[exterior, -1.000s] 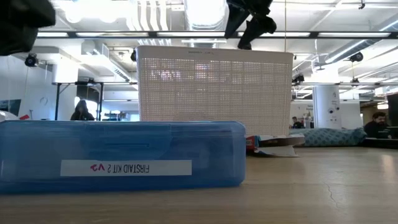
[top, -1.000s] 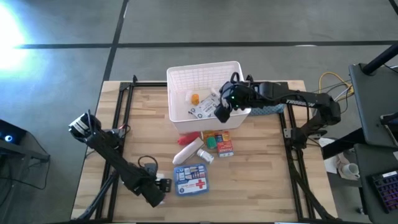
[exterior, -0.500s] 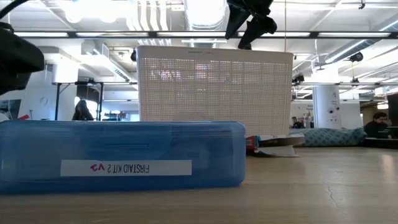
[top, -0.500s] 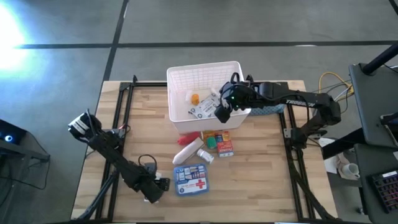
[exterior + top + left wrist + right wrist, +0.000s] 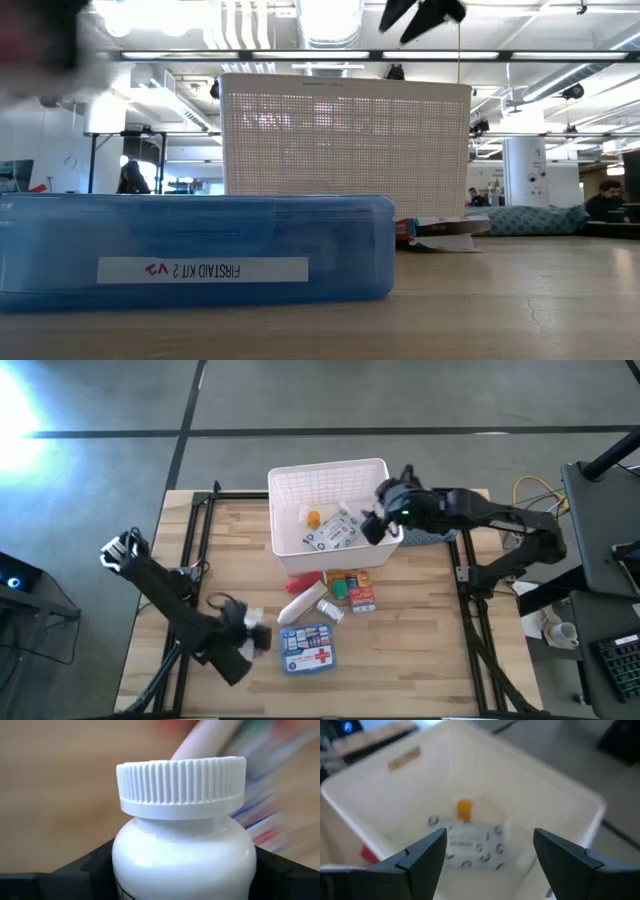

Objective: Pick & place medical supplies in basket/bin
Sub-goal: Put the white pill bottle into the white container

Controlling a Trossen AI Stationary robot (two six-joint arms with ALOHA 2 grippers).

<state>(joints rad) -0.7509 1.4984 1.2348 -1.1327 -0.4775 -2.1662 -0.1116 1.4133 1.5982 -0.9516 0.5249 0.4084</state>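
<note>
Left gripper (image 5: 250,632) was at the near left of the table (image 5: 420,660), fingers clamped on the white pill bottle (image 5: 182,835); ribbed cap stuck out past the fingers. Blue first-aid pouch (image 5: 308,648) lay just right of it, flat on the wood. Farther in: red-white tube (image 5: 303,603), then small red and green boxes (image 5: 352,588) near the basket's near wall. White basket (image 5: 290,485) sat at the far centre, holding the orange vial (image 5: 313,518) and the grey patterned packet (image 5: 332,534). Right gripper (image 5: 372,528) hung over the basket's right rim, fingers spread apart and empty; packet lay just left of it, vial beyond.
</note>
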